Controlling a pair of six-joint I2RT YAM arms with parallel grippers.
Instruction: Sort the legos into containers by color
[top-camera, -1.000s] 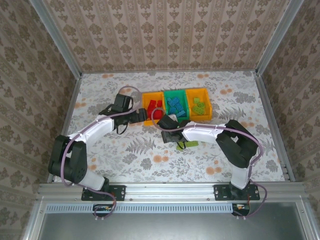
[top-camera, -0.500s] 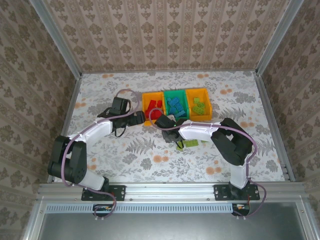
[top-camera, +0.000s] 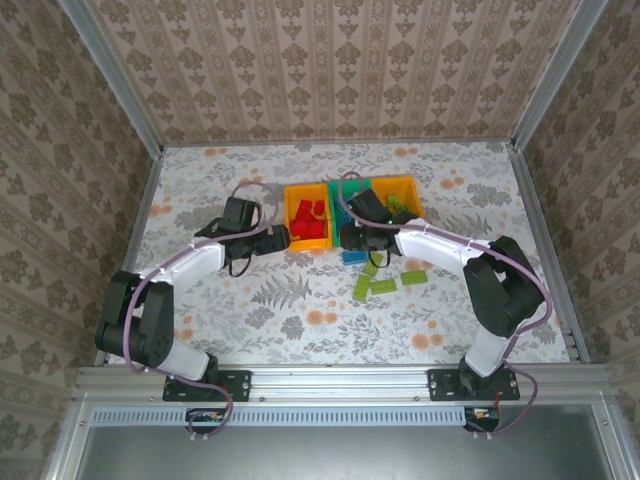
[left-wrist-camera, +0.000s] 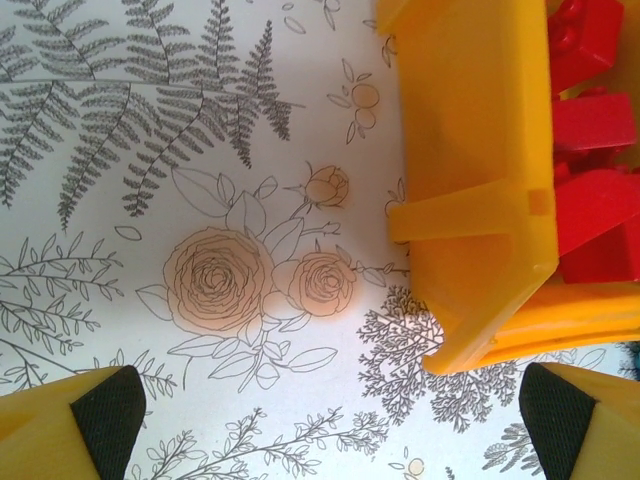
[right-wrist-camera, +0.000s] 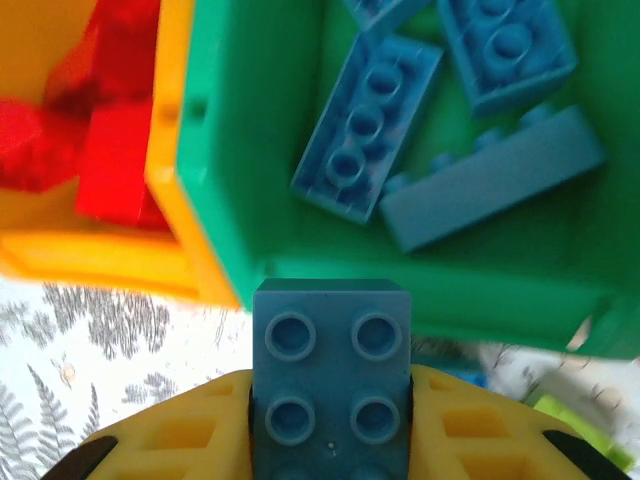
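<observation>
The table (top-camera: 250, 300), flower-printed, takes up most of the top view, with papered walls (top-camera: 330, 70) closing 3 sides. At its centre stand the 3 joined bins (top-camera: 396, 181), colours already split. Red bricks (left-wrist-camera: 590, 200) are in the left orange bin (left-wrist-camera: 470, 180), blue bricks (right-wrist-camera: 368, 128) in the green bin (right-wrist-camera: 215, 150), and lime ones in the right bin.

My right gripper (top-camera: 351, 245) sits at the near wall of the green bin, just below centre in the top view. Its jaws are closed on the flanks of 1 blue brick (right-wrist-camera: 330, 365), studs facing my wrist camera. I judge it is held this way so it drops flat among its own colour. It looks short of the bin's inside, so that near rim is the edge I must clear. Beyond it, bare green floor shows at the lower left of the bin, room enough for 1 more.

My left gripper (top-camera: 283, 238) hangs just beside the near left corner of the left orange bin. Its jaws are spread as wide as they go and hold nothing. Its black pads (left-wrist-camera: 108, 408) sit in the 2 bottom corners of the wrist view, with only printed roses between them. Parked there it leaves the middle free for the right arm. Open table lies to its left, but the bin wall to its right is close.

4 lime bricks (top-camera: 383, 286) lie loose on the table, lower right of the blue brick and the nearest is close to the bins' near rim.
</observation>
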